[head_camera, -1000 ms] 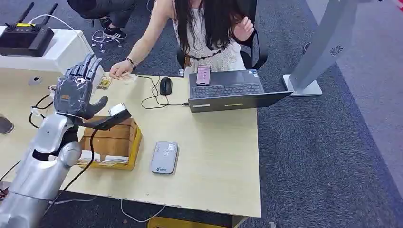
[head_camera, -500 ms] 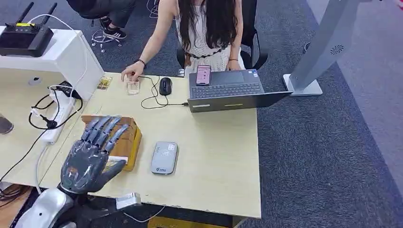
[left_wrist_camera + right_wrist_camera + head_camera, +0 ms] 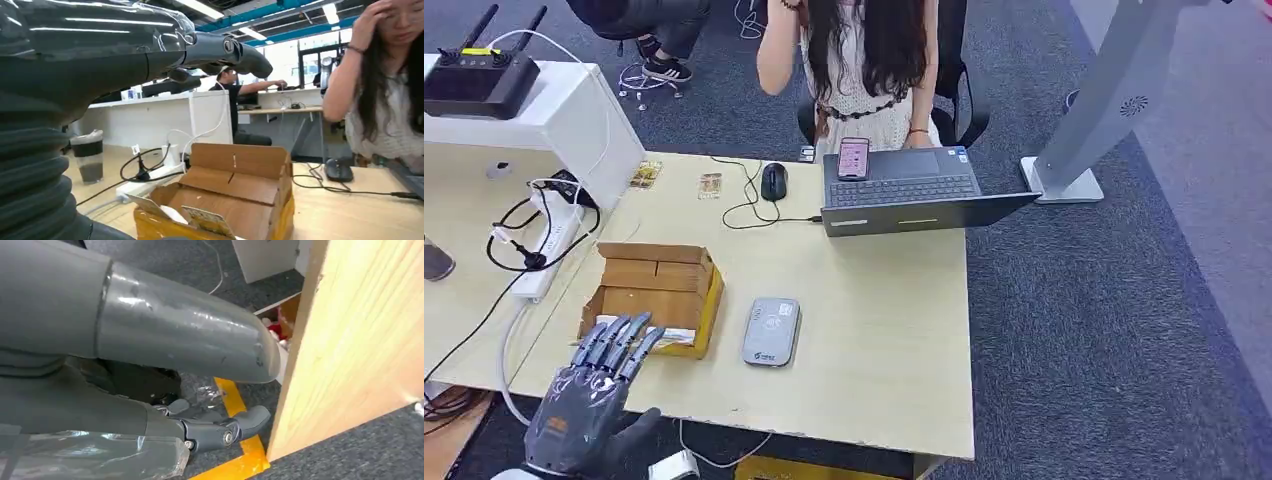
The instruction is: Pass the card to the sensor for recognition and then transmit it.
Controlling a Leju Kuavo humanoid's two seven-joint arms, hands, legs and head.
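A grey card reader (image 3: 770, 331) lies flat on the wooden table (image 3: 874, 340), right of an open cardboard box (image 3: 656, 292). Cards (image 3: 206, 220) lean against the box's near wall. Two more cards lie at the table's far side: one (image 3: 710, 185) by the mouse, one (image 3: 645, 174) beside the white stand. My left hand (image 3: 589, 400) hovers at the table's near edge, just in front of the box, with its fingers (image 3: 225, 50) straight, spread and holding nothing. My right hand (image 3: 220, 432) hangs beside the table's wooden side panel (image 3: 350, 340), holding nothing.
A person sits at the far side behind a laptop (image 3: 909, 195) with a phone (image 3: 852, 157) propped on it. A mouse (image 3: 772, 181) and its cable lie nearby. A power strip (image 3: 542, 240) with cables and a white stand (image 3: 544, 110) occupy the left.
My left hand has come down from high over the box to the table's near edge. The person laid a card by the mouse and lifted that hand away to the head.
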